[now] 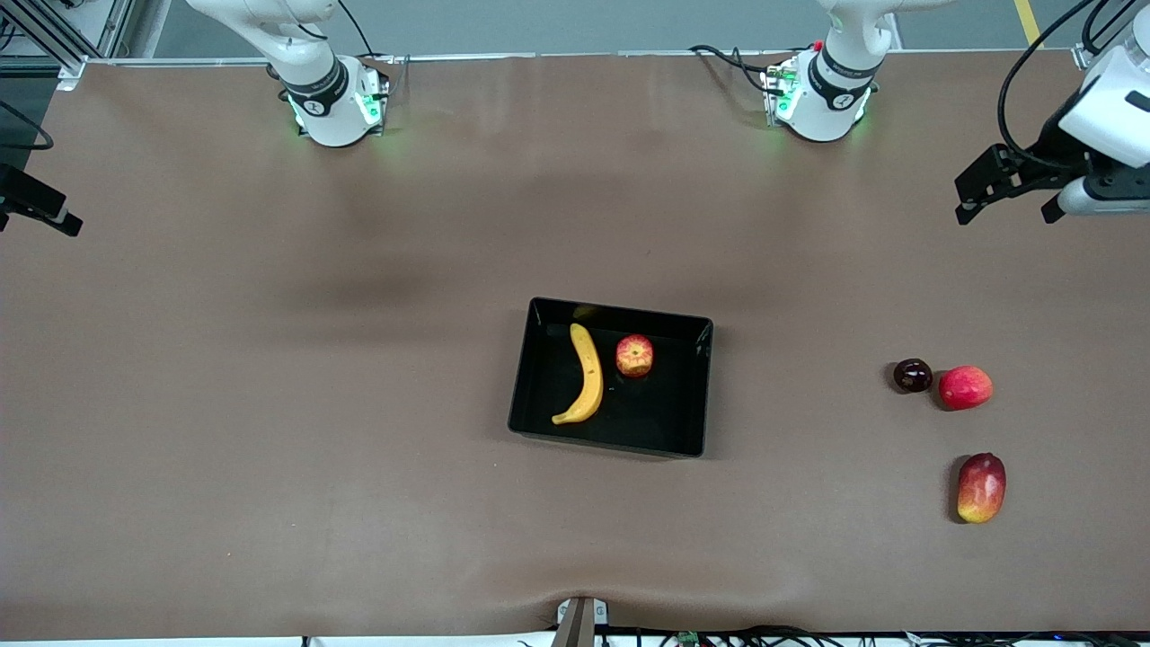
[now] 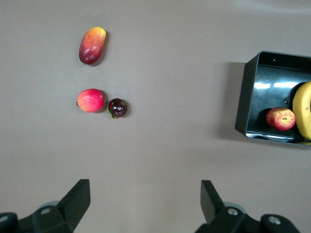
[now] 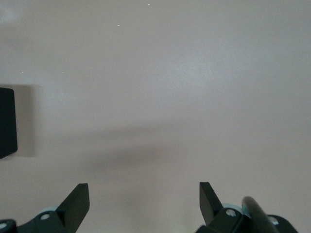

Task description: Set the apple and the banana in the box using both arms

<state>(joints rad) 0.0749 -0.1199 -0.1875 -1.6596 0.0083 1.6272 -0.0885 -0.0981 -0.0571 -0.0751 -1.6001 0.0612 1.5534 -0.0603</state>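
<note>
The black box [image 1: 665, 409] sits mid-table. The yellow banana [image 1: 587, 375] lies inside it toward the right arm's end, and the red apple [image 1: 634, 355] lies beside it. My left gripper [image 1: 1008, 214] is open and empty, up in the air over the left arm's end of the table. Its wrist view shows its open gripper [image 2: 146, 194] over bare table, with the box [image 2: 244, 97], apple [image 2: 280, 119] and banana [image 2: 303, 109] at the picture's edge. My right gripper [image 1: 36, 208] is at the right arm's end, partly cut off. In its wrist view it [image 3: 144, 194] is open and empty, and a box corner [image 3: 7, 121] shows.
A dark round fruit [image 1: 912, 375] and a pinkish-red oval fruit [image 1: 965, 387] lie together toward the left arm's end. A red-yellow mango-like fruit [image 1: 981, 486] lies nearer the front camera. All three also show in the left wrist view, the mango-like fruit [image 2: 92, 44] farthest off.
</note>
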